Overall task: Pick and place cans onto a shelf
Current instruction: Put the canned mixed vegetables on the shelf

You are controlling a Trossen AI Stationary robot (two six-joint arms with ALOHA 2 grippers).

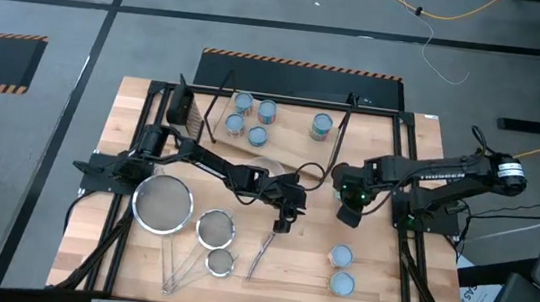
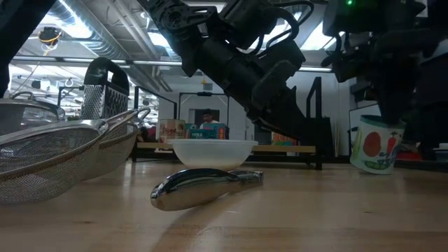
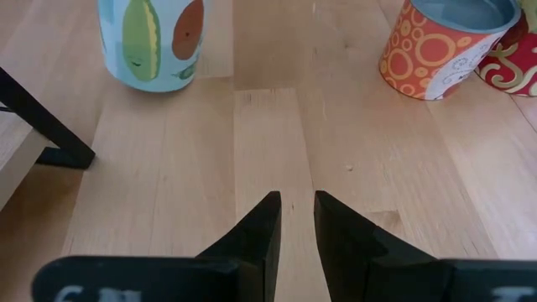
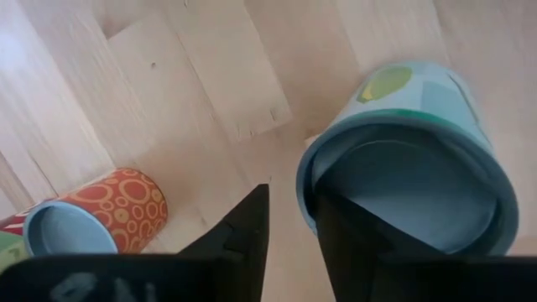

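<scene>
A green-and-white can [image 4: 403, 168] with a recessed pale blue top stands on the table [image 1: 378, 273], right of centre. My right gripper [image 4: 291, 197] hangs over it, open and pointing down, one finger above the top and one outside the rim. The gripper [image 1: 348, 217] hides this can from above. An orange can [image 1: 341, 256] and another can [image 1: 342, 282] stand nearer the front edge. Several cans [image 1: 242, 101] stand on the light-wood shelf [image 1: 292, 131] at the far middle. My left gripper [image 3: 296, 201] waits open over bare wood at mid-table. My right gripper comes at the can from above, with the rim's edge [image 4: 306, 180] between its two fingers. One finger [image 4: 344, 243] is over the recessed top, and the other [image 4: 252, 226] stands clear outside the wall. I cannot tell whether the inner finger touches. The can stands upright on the table.
Three steel mesh strainers [image 1: 162, 205] lie at the near left, with a metal utensil [image 1: 261, 256] beside them. A clear bowl [image 1: 266, 166] sits under the left arm and a grater [image 1: 184, 110] at the far left. A black shelf leg [image 3: 42, 126] stands near the green can [image 3: 151, 42].
</scene>
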